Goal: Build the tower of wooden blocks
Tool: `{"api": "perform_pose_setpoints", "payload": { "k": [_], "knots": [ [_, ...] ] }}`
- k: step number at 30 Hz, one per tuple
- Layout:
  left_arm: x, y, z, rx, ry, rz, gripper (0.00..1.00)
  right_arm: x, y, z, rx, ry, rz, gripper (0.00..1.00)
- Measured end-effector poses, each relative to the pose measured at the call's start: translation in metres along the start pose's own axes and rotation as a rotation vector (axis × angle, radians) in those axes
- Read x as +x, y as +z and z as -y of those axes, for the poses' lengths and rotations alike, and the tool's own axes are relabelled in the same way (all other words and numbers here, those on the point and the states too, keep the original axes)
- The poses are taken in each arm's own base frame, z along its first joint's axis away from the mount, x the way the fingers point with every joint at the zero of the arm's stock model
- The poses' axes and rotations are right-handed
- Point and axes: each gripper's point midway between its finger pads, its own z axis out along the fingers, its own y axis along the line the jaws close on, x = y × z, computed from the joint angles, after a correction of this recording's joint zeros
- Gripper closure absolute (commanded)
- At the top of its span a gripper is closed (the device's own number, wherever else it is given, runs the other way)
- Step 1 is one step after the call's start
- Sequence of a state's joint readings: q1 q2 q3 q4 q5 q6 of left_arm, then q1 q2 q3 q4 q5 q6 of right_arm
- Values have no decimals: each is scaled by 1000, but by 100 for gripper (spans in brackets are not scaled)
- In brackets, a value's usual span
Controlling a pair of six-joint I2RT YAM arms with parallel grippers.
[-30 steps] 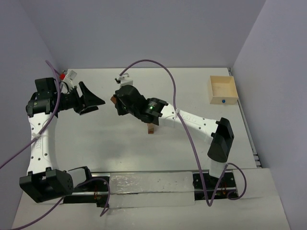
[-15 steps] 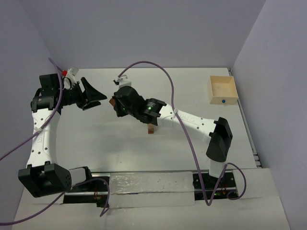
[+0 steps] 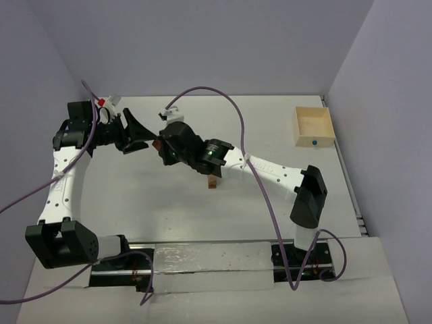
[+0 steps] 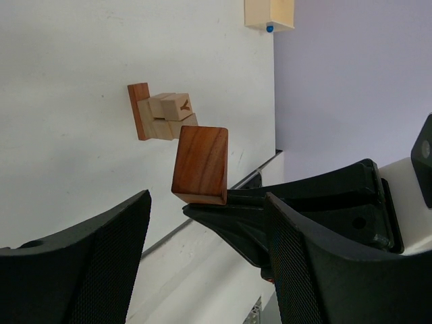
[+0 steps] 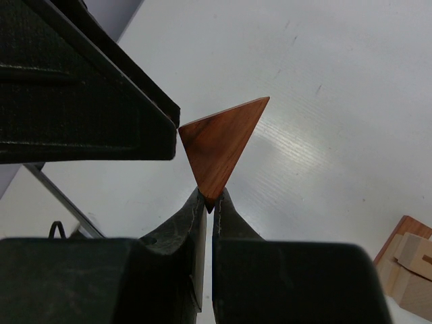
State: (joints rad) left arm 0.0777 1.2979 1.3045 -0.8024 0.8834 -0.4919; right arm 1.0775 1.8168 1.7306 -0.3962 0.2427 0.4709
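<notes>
My right gripper (image 5: 208, 201) is shut on one corner of a reddish-brown wedge (image 5: 219, 145) and holds it in the air. In the top view the wedge (image 3: 159, 143) sits at the left of centre, at the tip of the right gripper (image 3: 163, 148). My left gripper (image 3: 143, 138) stands open just left of it. In the left wrist view the wedge (image 4: 200, 164) hangs just beyond the open left gripper (image 4: 209, 270), nothing between the fingers. The wood block tower (image 4: 162, 113) stands behind, tan blocks with a reddish-brown bar (image 4: 140, 111); in the top view the tower (image 3: 213, 181) is mostly hidden under the right arm.
An open light-wood box (image 3: 314, 126) with a small blue knob on its front stands at the back right. Purple cables loop over both arms. One left finger (image 5: 81, 81) reaches close to the wedge's left corner.
The left arm has swung right and forward toward the wedge, and its jaws have narrowed a little. The right arm and the wedge have stayed put.
</notes>
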Motion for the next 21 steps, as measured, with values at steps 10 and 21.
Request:
{"api": "perform_pose_setpoints", "payload": {
  "k": [10, 21],
  "knots": [
    [0, 4, 1, 4, -10, -8, 31, 0, -1, -4, -10, -1, 4, 100],
    [3, 9, 4, 20, -11, -27, 45, -4, -4, -9, -24, 1, 17, 100]
  ]
}}
